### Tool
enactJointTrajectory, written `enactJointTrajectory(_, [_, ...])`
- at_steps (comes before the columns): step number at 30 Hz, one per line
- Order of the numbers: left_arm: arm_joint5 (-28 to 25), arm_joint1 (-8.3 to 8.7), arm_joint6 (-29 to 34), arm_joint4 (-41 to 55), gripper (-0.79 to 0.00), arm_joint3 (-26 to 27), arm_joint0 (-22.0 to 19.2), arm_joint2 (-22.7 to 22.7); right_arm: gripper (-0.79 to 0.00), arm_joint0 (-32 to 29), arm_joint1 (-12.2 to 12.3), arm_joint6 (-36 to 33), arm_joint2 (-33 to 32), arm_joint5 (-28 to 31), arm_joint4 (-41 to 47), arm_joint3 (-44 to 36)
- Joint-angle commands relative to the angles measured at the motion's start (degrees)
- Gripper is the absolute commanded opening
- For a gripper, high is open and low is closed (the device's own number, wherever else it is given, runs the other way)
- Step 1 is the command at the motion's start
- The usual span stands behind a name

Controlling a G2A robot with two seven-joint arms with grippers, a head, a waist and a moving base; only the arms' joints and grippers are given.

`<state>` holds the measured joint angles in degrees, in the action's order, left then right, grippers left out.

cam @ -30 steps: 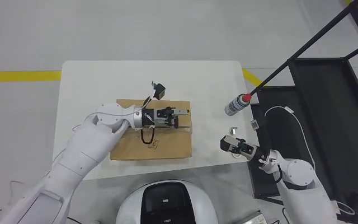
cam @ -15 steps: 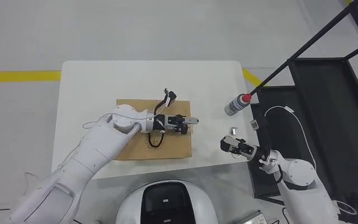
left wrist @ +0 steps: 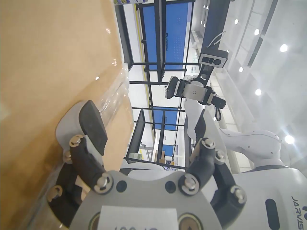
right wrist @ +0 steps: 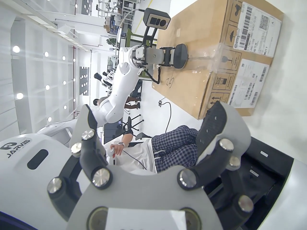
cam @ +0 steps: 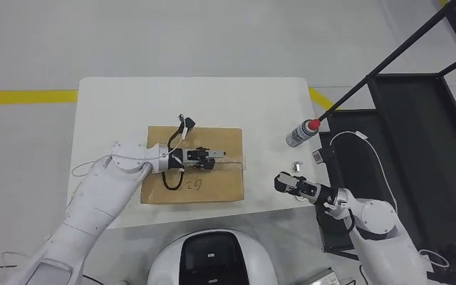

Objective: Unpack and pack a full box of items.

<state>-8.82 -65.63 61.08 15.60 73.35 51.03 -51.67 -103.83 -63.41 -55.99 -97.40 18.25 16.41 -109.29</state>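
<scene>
The closed cardboard box (cam: 221, 187) sits mid-worktop (cam: 114, 107) toward the front edge, directly under the left gripper (cam: 214, 154), whose spread fingers are moving back over its taped seam. It is brown, clear-taped, with labels on its side. The left arm stretches across the lid. The right gripper (cam: 285, 184), fingers apart and empty, hovers near the front right corner.
</scene>
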Motion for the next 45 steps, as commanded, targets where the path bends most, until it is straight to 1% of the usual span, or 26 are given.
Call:
enactJointTrajectory(1, [0.51, 1.23, 0.13, -0.1, 0.0, 1.85, 2.5, -3.75, 0.0, 0.17, 0.06, 0.12, 0.19, -0.11, -0.08, -0.14])
enactJointTrajectory(6, [0.81, 3.88, 0.81, 0.98, 0.0, 5.9, 8.55, -12.98, 0.0, 0.72, 0.18, 0.13, 1.22, -0.36, 0.23, -0.76])
enactJointTrajectory(10, [0.9, 5.59, 0.66, 2.87, 0.0, 8.96, 13.94, -20.32, 0.0, 1.26, 0.3, 0.15, 1.86, -0.79, 0.21, -0.94])
enactJointTrajectory(16, [1.54, 7.29, 0.53, 4.51, 0.0, 12.52, 21.31, -28.39, 0.0, 2.48, 0.43, 0.15, 3.4, -1.42, 0.39, -0.88])
enactJointTrajectory(20, [0.36, 8.0, -0.6, 6.98, 0.0, 14.47, 25.43, -33.48, 0.0, 3.4, 0.53, -0.39, 4.59, -1.81, 0.48, -1.11])
enactJointTrajectory(21, [-0.29, 8.14, -0.82, 7.96, 0.0, 14.88, 26.38, -34.82, -0.086, 3.66, 0.57, -0.77, 4.89, -1.8, 0.67, -1.14])
enactJointTrajectory(22, [-0.97, 8.27, -0.9, 9.06, 0.0, 15.18, 27.24, -36.17, -0.422, 3.9, 0.59, -0.71, 5.03, -1.86, 0.73, -1.1])
enactJointTrajectory(24, [-2.69, 8.42, -1.26, 11.12, 0.0, 16.05, 29.11, -38.26, -0.785, 4.32, 0.65, -0.6, 5.35, -1.95, 0.61, -1.16])
enactJointTrajectory(28, [-5.13, 8.55, -2.58, 14.02, 0.0, 17.36, 32.1, -41.22, -0.785, 4.88, 0.75, -0.27, 5.89, -2.05, 0.38, -1.19])
enactJointTrajectory(33, [-6.92, 8.67, -4.75, 15.56, 0.0, 17.55, 34.31, -44.1, -0.785, 5.08, 0.9, 0.44, 5.9, -1.95, 0.35, -0.77])
enactJointTrajectory(36, [-7.56, 8.73, -7.1, 15.06, 0.0, 17.5, 35.5, -45.83, -0.785, 5.0, 1.0, 1.12, 5.66, -1.95, 0.08, -0.49])
enactJointTrajectory(40, [-7.5, 8.76, -9.67, 14.6, 0.0, 17.52, 36.83, -47.37, -0.785, 4.83, 1.12, 2.42, 5.39, -1.8, -1.05, -0.57])
enactJointTrajectory(45, [-7.25, 8.68, -11.94, 14.02, 0.0, 16.99, 37.3, -47.75, -0.785, 4.81, 1.26, 3.74, 5.07, -1.73, -2.32, -0.93])
